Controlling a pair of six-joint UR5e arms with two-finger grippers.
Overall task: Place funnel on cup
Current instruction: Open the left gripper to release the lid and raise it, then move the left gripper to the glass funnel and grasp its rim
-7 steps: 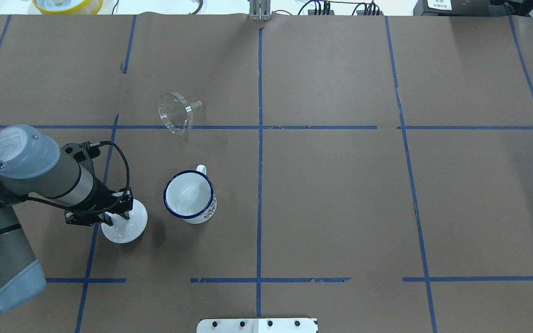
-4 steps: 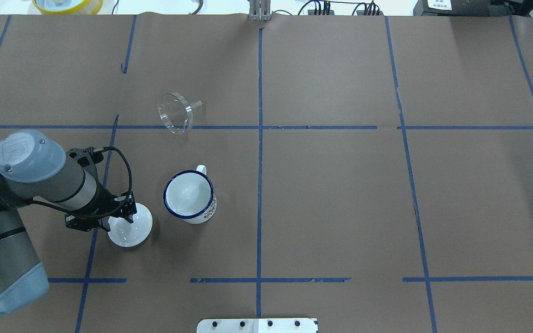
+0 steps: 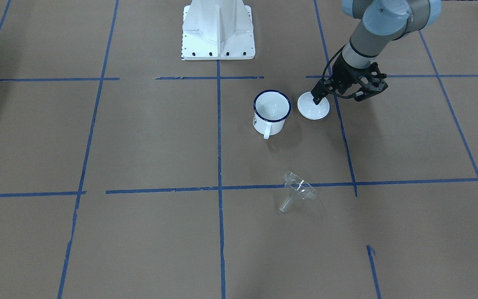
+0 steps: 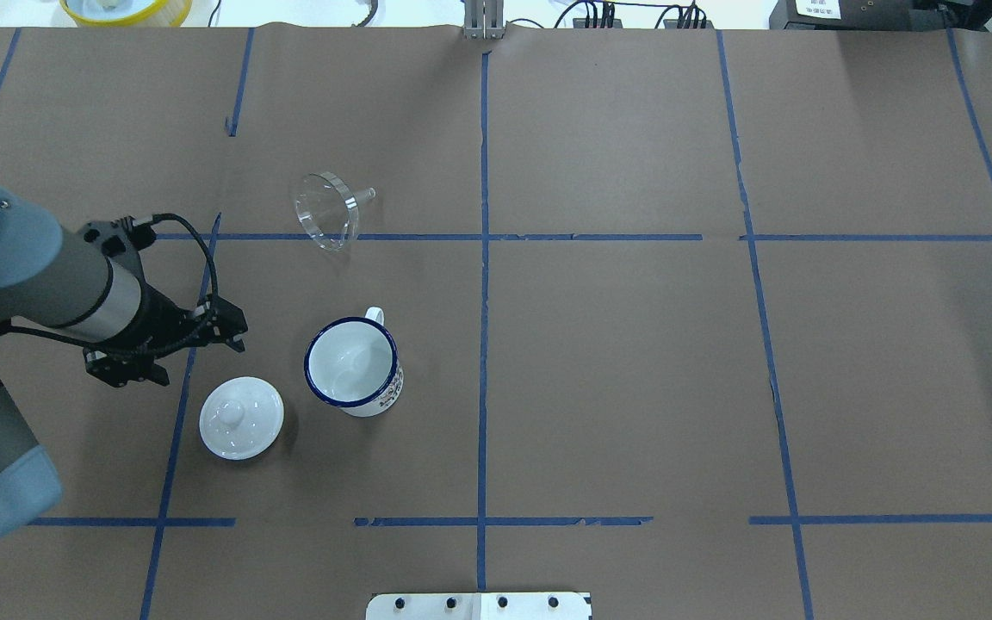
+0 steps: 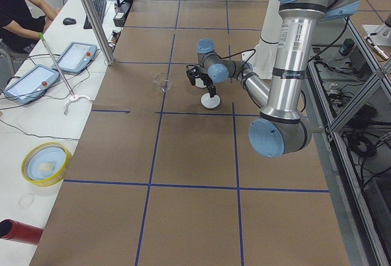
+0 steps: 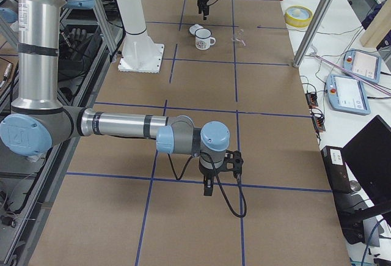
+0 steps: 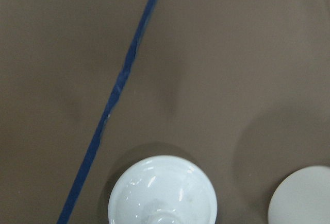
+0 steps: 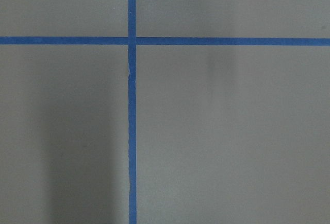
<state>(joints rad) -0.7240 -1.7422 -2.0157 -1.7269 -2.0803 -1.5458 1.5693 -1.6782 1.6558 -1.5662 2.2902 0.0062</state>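
The clear funnel (image 4: 327, 212) lies on its side on the brown table, spout pointing right, beyond the cup; it also shows in the front view (image 3: 298, 191). The white cup (image 4: 352, 365) with a dark blue rim stands upright and empty (image 3: 271, 111). My left gripper (image 4: 234, 331) hangs open and empty above the table, left of the cup and just beyond the white lid (image 3: 317, 99). My right gripper (image 6: 208, 188) shows only in the exterior right view, far from these things; it is open.
A white round knobbed lid (image 4: 241, 418) lies on the table left of the cup, and in the left wrist view (image 7: 162, 193). Blue tape lines cross the table. The robot's white base (image 3: 218, 29) stands at the near edge. A yellow bowl (image 4: 126, 9) sits at the far edge.
My left gripper has let go of the white lid, risen and moved away from it toward the far side. The lid now lies free on the table. Funnel and cup have not moved.
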